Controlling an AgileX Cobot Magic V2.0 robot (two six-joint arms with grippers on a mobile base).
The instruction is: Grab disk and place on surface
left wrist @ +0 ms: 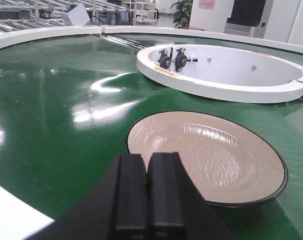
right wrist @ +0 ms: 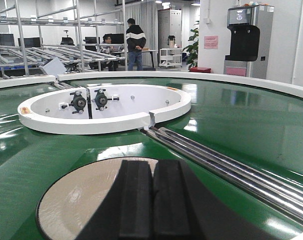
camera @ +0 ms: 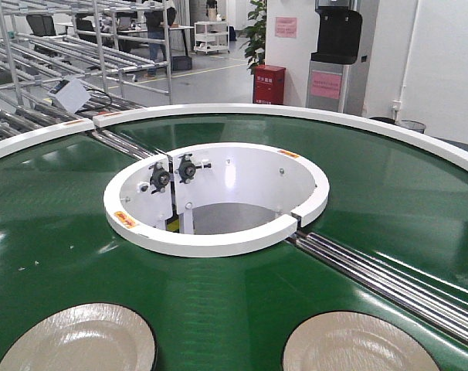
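Two disks (camera: pixel 78 340) (camera: pixel 357 344) lie on the green belt (camera: pixel 218 309); left claw (left wrist: pixel 147 161) and right claw (right wrist: pixel 152 166) seem clenched, empty.

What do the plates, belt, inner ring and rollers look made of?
Left plate and right plate: probably glazed ceramic or melamine; beige, glossy glare, dark rim line. Belt: green PVC or rubber-like sheet, smooth, mirrors the lights. Inner ring: white painted metal or plastic, semi-gloss; cannot tell which. Rollers: bare polished steel, by the shine.

The belt (camera: pixel 218 294) carries a left disk (camera: pixel 78 342) and a right disk (camera: pixel 357 345).
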